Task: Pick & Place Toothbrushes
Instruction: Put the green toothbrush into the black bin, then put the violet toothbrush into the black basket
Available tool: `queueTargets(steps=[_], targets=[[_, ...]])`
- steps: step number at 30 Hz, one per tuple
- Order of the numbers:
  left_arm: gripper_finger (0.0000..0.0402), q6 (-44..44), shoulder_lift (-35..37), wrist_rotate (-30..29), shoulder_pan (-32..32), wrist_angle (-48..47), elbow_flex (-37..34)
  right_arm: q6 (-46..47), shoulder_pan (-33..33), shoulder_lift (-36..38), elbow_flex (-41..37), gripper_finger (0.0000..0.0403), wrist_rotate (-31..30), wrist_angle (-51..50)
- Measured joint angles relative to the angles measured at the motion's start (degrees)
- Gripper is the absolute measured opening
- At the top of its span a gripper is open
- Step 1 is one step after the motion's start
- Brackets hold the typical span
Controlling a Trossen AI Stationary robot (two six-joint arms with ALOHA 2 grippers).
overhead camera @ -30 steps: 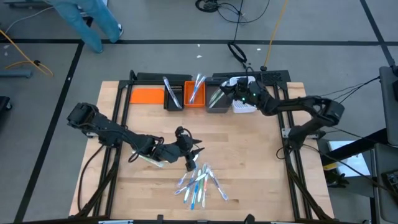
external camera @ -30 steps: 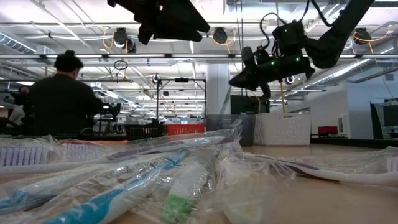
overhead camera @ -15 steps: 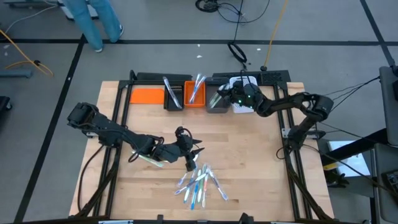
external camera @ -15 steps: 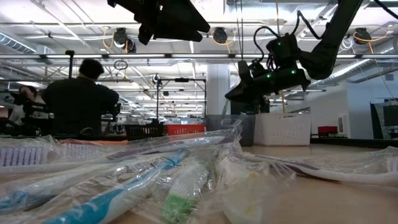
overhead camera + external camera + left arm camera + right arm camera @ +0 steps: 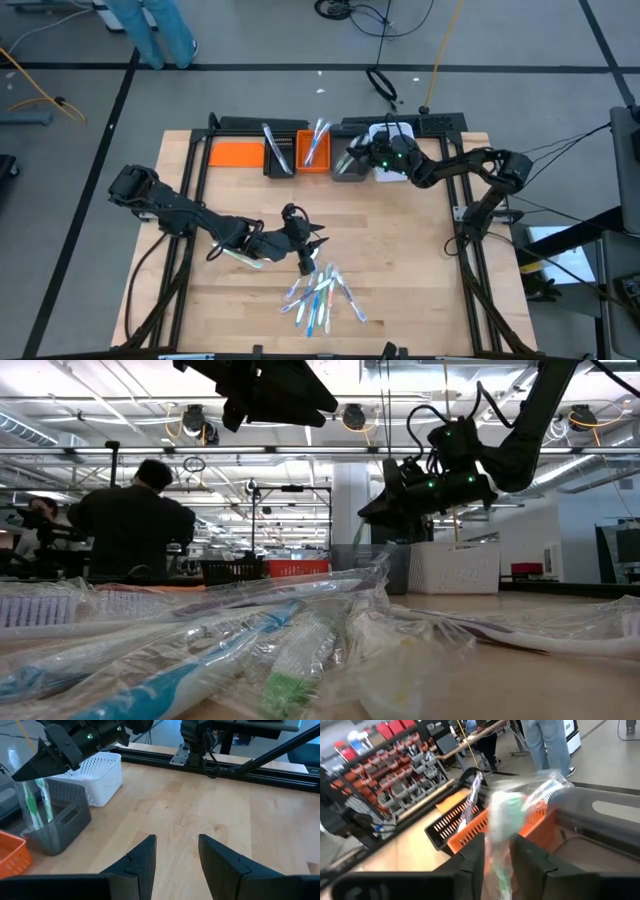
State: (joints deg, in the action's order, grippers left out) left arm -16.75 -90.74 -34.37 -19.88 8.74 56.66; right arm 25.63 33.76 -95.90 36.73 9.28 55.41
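Note:
A pile of wrapped toothbrushes (image 5: 320, 295), blue, green and white, lies on the wooden table near its front and fills the low view's foreground (image 5: 250, 650). My left gripper (image 5: 177, 855) hovers open just beyond the pile (image 5: 303, 252), with nothing between its fingers. My right gripper (image 5: 356, 153) is level above the grey bin (image 5: 55, 827) at the back. A wrapped green toothbrush (image 5: 34, 805) stands upright in that bin, its top at the fingertips. In the right wrist view it shows blurred between the parted fingers (image 5: 499, 860). My right gripper has the green toothbrush's upper part (image 5: 502, 827) between its two parted fingers, which come level over the grey bin. The picture is blurred there, so I cannot tell whether the fingers touch it. The brush's lower end is down inside the bin.
Along the back stand an orange tray (image 5: 235, 153), a black bin (image 5: 280, 152) with one toothbrush, an orange bin (image 5: 315, 150) with blue ones, the grey bin (image 5: 348, 165) and a white basket (image 5: 392, 168). Bare wood lies between the bins and the pile. People stand beyond the table.
My right gripper has come down toward the grey bin and a little toward the table's left, lowering the green toothbrush into it. My left arm has kept still.

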Motion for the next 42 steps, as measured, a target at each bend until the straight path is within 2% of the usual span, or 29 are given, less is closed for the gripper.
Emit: queueTargets(steps=[9,14,19,23,28,34,38,42], targets=[[0.0150,0.09,0.00,0.00,0.00,-0.01,0.00,-4.00,1.27,0.89,0.00,0.0177,-0.10,-1.64],[0.0150,0.09,0.00,0.00,0.00,-0.03,0.00,-3.89,2.66,2.34,-0.03,0.0206,-0.20,-2.70],[0.0150,0.09,0.00,-0.01,0.00,-0.03,0.00,-3.98,3.42,2.80,-0.02,0.0211,-0.39,-2.57],[0.0150,0.07,0.00,-0.02,0.00,-0.01,0.00,-4.71,4.83,2.80,-0.02,0.0207,-4.62,-2.54],[0.0150,0.07,0.00,-0.02,0.00,-0.03,0.00,-3.14,7.22,2.82,0.02,0.0204,-1.74,-1.22],[0.0150,0.07,0.02,-0.02,0.11,-0.08,0.00,-2.76,7.87,2.82,0.02,0.0203,-1.76,-0.29],[0.0150,0.07,0.02,-0.02,0.28,-0.08,0.00,-1.47,8.53,3.31,0.54,0.0203,-5.95,-0.18],[0.0150,-0.22,0.02,-0.02,0.32,-0.10,0.00,-1.02,9.21,5.66,2.42,0.0203,-3.65,-1.42]])
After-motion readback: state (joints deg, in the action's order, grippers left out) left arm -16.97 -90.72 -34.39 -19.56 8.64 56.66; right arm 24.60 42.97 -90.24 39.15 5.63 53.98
